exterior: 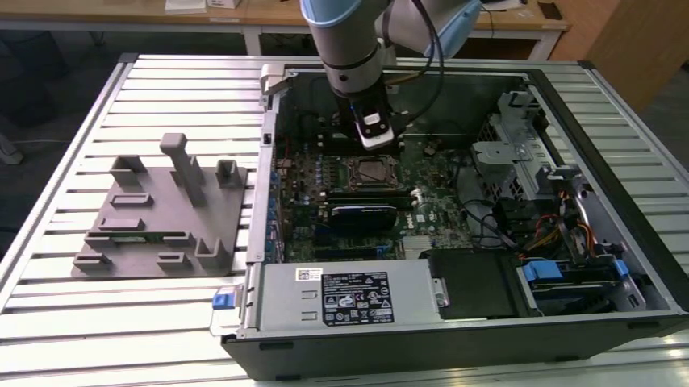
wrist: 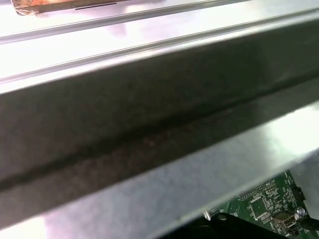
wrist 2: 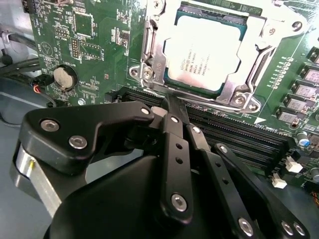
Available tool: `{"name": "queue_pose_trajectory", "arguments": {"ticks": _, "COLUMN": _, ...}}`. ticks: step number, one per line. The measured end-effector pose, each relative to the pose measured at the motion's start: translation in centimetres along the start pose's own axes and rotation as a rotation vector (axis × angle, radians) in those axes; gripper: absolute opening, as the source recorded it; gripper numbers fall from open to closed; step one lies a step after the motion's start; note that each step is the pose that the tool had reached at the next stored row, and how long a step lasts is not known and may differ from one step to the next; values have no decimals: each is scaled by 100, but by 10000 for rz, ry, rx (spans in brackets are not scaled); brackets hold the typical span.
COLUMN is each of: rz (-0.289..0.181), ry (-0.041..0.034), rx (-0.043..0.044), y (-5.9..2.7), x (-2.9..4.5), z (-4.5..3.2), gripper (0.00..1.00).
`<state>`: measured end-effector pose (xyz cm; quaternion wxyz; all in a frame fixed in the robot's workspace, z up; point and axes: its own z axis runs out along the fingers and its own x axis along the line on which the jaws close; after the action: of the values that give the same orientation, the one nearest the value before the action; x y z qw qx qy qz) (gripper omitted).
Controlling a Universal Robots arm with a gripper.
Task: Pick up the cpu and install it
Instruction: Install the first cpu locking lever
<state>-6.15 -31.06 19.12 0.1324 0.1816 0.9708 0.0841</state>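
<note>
Silvery-white and square, the flat metal-topped cpu [wrist 2: 205, 54] is lying seated inside the shiny steel socket frame [wrist 2: 149, 55] on the green motherboard [wrist 2: 94, 45], as the second wrist view is showing it; in the exterior view the same chip [exterior: 373, 170] is sitting near the middle of the open black computer case [exterior: 603, 322].

The black metal hand [wrist 2: 172, 107] is hanging just above the board, its tips pointing at the black memory slots [wrist 2: 239, 134] beside the socket frame and apart from the cpu. Its 2 linked fingers [wrist 2: 174, 149] are lying pressed together, clenched on nothing. In the exterior view the hand [exterior: 375, 143] is hovering on the grey-and-blue arm [exterior: 350, 40] directly over the far edge of the socket frame.

A round silver coin battery [wrist 2: 64, 77] is sitting on the motherboard, off to the side of the socket frame. The first wrist view is looking along the case's grey metal wall [wrist: 149, 129], with a corner of the green board [wrist: 264, 204] peeking past it.

Outside the case, toward the exterior view's left, a grey plastic fixture block [exterior: 161, 214] with upright posts is resting on the ribbed aluminium surface [exterior: 64, 145]. Within the case, a silver power supply box [exterior: 344, 294] is lying on the near side of the motherboard.
</note>
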Motion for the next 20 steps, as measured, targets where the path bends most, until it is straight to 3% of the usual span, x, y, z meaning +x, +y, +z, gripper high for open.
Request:
{"name": "queue_pose_trajectory", "arguments": {"ticks": 9, "rz": -21, "ry": -142, "rx": -53, "y": -31, "x": -12, "z": -1, "gripper": 11}}
{"name": "queue_pose_trajectory", "arguments": {"ticks": 15, "rz": -23, "ry": -166, "rx": -62, "y": -39, "x": -15, "z": -2, "gripper": 11}}
{"name": "queue_pose_trajectory", "arguments": {"ticks": 20, "rz": -22, "ry": -166, "rx": -64, "y": -27, "x": -28, "z": -55, "gripper": 11}}
